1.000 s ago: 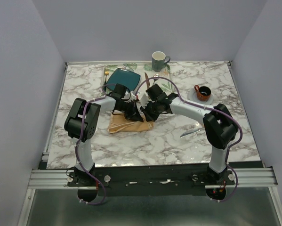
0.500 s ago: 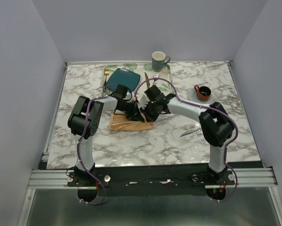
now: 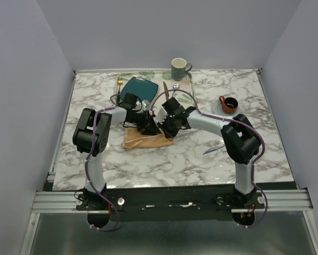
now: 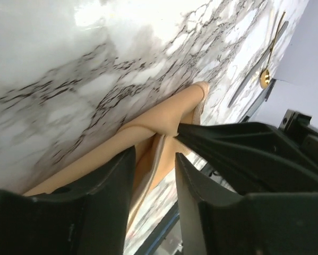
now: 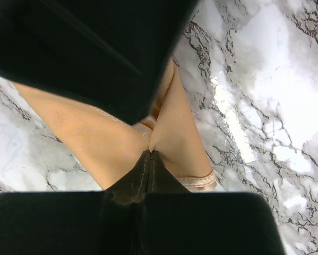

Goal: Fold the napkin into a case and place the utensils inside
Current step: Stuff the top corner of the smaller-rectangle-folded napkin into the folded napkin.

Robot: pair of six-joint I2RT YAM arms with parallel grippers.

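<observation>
The peach-tan napkin (image 3: 145, 141) lies folded on the marble between the two arms, also seen close up in the left wrist view (image 4: 164, 114) and the right wrist view (image 5: 95, 133). My left gripper (image 3: 147, 125) (image 4: 154, 159) is open, its fingers astride the napkin's hemmed fold without pinching it. My right gripper (image 3: 162, 126) (image 5: 152, 155) is shut on a raised pinch of the napkin. The silver-grey knife (image 3: 216, 149) (image 4: 251, 79) and gold spoon (image 4: 265, 78) lie side by side on the table to the right, apart from both grippers.
A teal plate (image 3: 139, 87) sits behind the napkin, with a gold fork (image 3: 119, 85) on its left. A leaf-patterned tray (image 3: 186, 85), green mug (image 3: 179, 68) and brown-handled knife (image 3: 165, 87) are at the back. A brown cup on a saucer (image 3: 229, 104) stands at the right.
My left gripper was shut on the napkin and has now opened and let it go. The right gripper keeps its pinch; the left has drawn slightly away from it.
</observation>
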